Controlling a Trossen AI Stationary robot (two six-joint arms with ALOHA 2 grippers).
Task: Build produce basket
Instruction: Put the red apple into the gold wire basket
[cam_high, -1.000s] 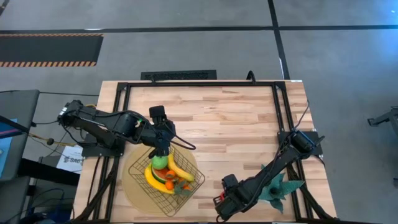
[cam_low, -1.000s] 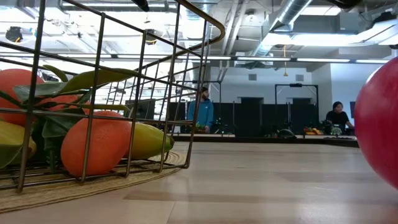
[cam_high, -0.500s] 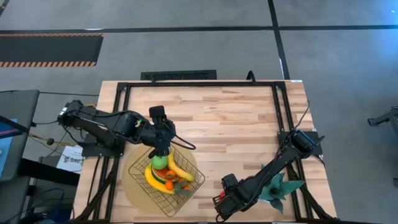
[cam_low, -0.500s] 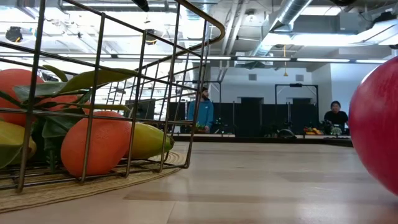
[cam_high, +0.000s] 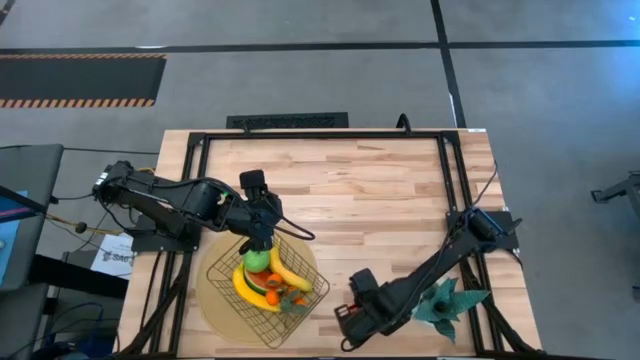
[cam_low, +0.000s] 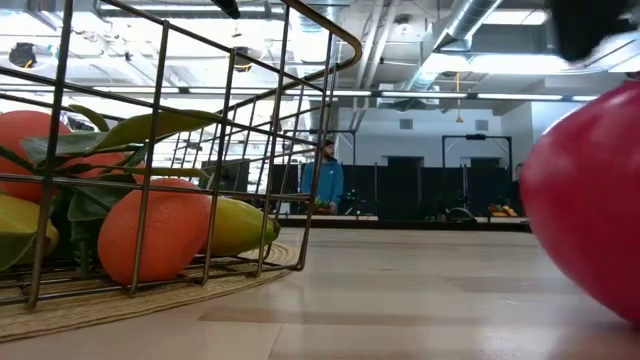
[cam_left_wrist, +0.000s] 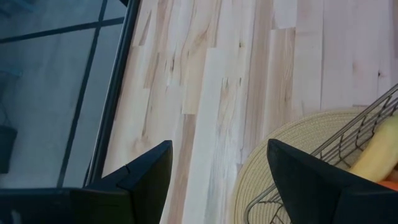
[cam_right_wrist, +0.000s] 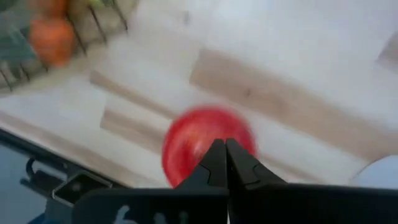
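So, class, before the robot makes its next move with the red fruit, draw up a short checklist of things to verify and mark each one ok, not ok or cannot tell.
1. Red fruit out of the basket, on the table: ok.
2. Right gripper holding the red fruit: not ok; its fingers are shut tip to tip in front of the fruit, with nothing between them.
3. Left gripper clear of the work: ok; open, above the basket's far edge.
4. Room in the basket for one more fruit: cannot tell; bananas, green apple and oranges already fill much of it.
5. Basket sitting on the round mat: ok.
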